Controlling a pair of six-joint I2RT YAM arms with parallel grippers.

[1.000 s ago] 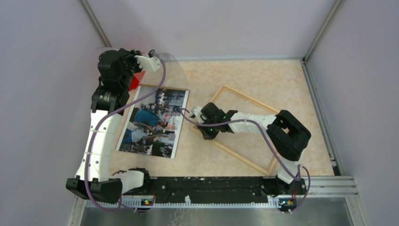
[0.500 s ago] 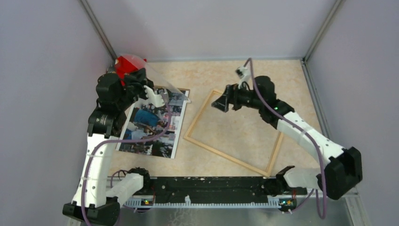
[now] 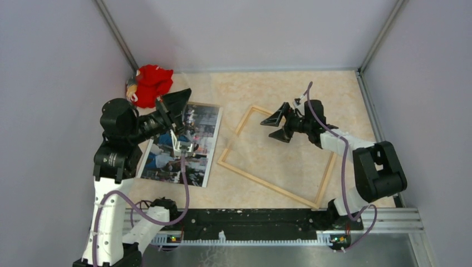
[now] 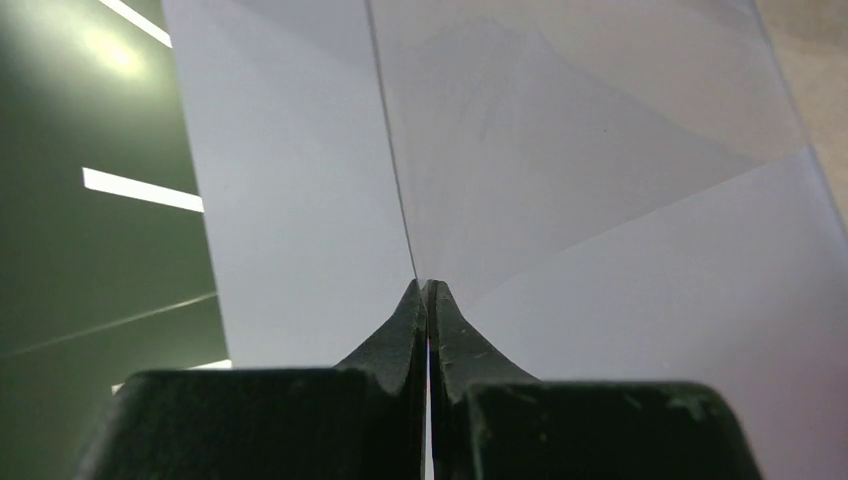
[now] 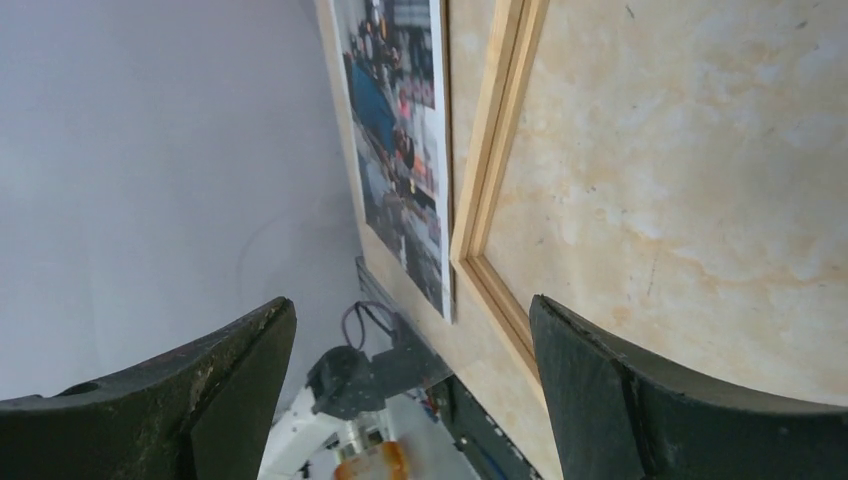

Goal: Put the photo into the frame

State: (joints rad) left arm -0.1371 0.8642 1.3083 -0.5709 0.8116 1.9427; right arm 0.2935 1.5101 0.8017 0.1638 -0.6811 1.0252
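Left gripper (image 4: pixel 427 285): black tapered fingers pressed tight together, pinching a thin clear sheet (image 4: pixel 393 150). The sheet showed edge-on as a fine line running off from the tips, glossy, with pale grey reflections to either side. The gripper hung over the far end of the photo.

Right gripper (image 5: pixel 412 305): two broad, matt black wedge fingers spread wide with nothing between them, poised above the far part of the frame's opening.

Frame (image 3: pixel 273 186): a thin rectangle of light, unfinished-looking wood with narrow rails, lying flat and askew on the table. Across its opening only the table's marbling showed.

Photo (image 3: pixel 161 161): a large glossy rectangular print of a crowd in blues, greys and reds with a thin white border. It lay face up outside the frame, just to its left, with a strip of table between them.

Table (image 3: pixel 278 89): a smooth top with beige marbling.

Red stuffed toy (image 3: pixel 151 83): soft and lumpy, in the far left corner.

Change over the last second: the right gripper had been low at the frame's near-left rail and nearly closed, and had since lifted and opened. The frame had turned slightly. The left gripper had moved away from the corner, uncovering the toy. The photo had stayed put.
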